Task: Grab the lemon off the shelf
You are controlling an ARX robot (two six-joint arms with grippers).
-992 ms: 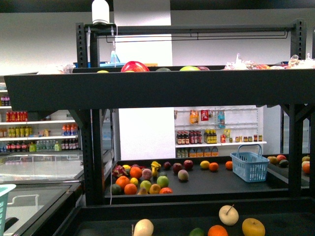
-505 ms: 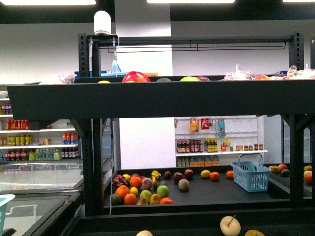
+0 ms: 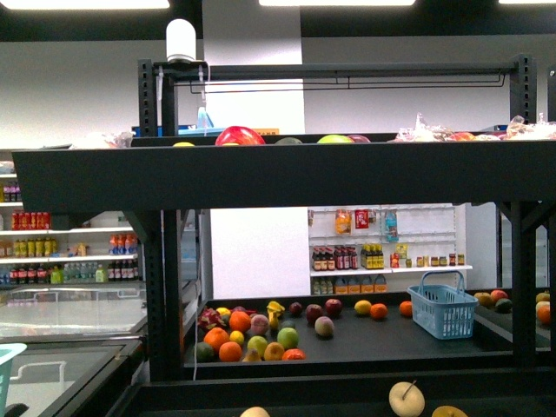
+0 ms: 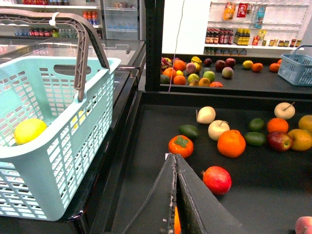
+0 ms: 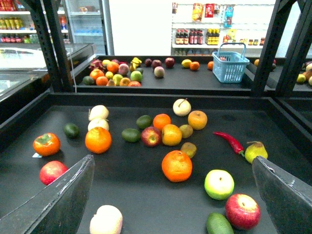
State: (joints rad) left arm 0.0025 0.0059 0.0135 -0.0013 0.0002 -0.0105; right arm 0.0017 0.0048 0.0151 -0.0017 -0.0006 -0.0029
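A yellow lemon (image 4: 29, 130) lies inside a teal basket (image 4: 73, 146) that sits left of the shelf's near tray (image 4: 146, 161). The shelf (image 3: 261, 178) is a black rack with dark trays; its near tray (image 5: 136, 180) holds several loose fruits. My left gripper (image 4: 174, 158) is shut with nothing in it, above the tray near a persimmon (image 4: 181, 145) and a pomegranate (image 4: 217, 179). My right gripper (image 5: 173, 160) hangs open over an orange (image 5: 176, 165), with a green apple (image 5: 219, 184) nearby. Neither arm shows in the front view.
A further tray carries a fruit pile (image 3: 248, 326) and a blue basket (image 3: 441, 306). A red chilli (image 5: 229, 141) and a pear (image 5: 255, 151) lie right on the near tray. Black uprights (image 5: 51, 44) stand at the tray's corners. White wall shelves of bottles (image 3: 69, 252) stand behind.
The front view rose between one second and half a second ago, so the near tray's fruits dropped to the bottom edge. Nothing has visibly changed since then.
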